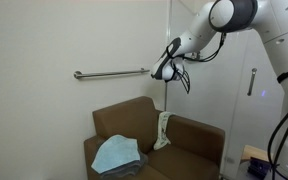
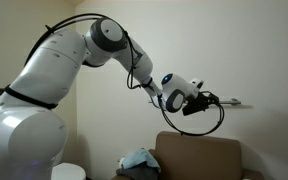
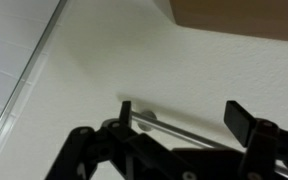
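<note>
One gripper [image 1: 159, 73]: jaws wide apart, empty
Rail [image 1: 112, 74]: on far wall, just beyond fingertips
Cloth [image 1: 164, 130]: straight below, against sofa [image 1: 134, 115]

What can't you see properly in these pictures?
- Wrist view: a brown patch is cut off by the top edge. The rail has one end hidden behind the hand.
- Exterior view: the hand is too small to show its fingers in detail.
- Exterior view: the hand hides most of the rail. The blue cloth is small and blurry.
</note>
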You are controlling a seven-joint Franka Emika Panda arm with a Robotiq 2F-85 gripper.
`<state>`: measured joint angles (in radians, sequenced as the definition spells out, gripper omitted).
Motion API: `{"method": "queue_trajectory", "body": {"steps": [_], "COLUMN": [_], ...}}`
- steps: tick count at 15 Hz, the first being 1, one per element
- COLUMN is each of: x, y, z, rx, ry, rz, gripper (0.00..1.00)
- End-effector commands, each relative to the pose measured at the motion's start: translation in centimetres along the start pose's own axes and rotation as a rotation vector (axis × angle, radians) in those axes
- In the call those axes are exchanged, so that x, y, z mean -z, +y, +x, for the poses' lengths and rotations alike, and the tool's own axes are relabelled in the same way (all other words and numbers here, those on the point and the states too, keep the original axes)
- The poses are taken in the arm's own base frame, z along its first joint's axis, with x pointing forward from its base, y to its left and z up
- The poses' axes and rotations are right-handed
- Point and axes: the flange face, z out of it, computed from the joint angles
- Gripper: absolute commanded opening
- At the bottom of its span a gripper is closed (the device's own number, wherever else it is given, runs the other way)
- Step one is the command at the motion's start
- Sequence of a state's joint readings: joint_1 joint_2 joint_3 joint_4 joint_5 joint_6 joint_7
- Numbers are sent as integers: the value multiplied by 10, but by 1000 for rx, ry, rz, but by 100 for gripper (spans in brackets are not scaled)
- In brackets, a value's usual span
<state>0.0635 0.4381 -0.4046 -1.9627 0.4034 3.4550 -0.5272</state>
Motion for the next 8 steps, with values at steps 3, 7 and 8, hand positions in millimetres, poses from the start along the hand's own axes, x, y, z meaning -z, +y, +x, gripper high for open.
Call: {"method": "queue_trajectory", "body": {"steps": [3,7,8], "x": [51,65,66], "y": [25,45,50], "z": [31,44,44], "rx": [23,10,6], "ry": [61,86,85], "rz": [-11,-56,-70], "gripper": [100,100,100]}}
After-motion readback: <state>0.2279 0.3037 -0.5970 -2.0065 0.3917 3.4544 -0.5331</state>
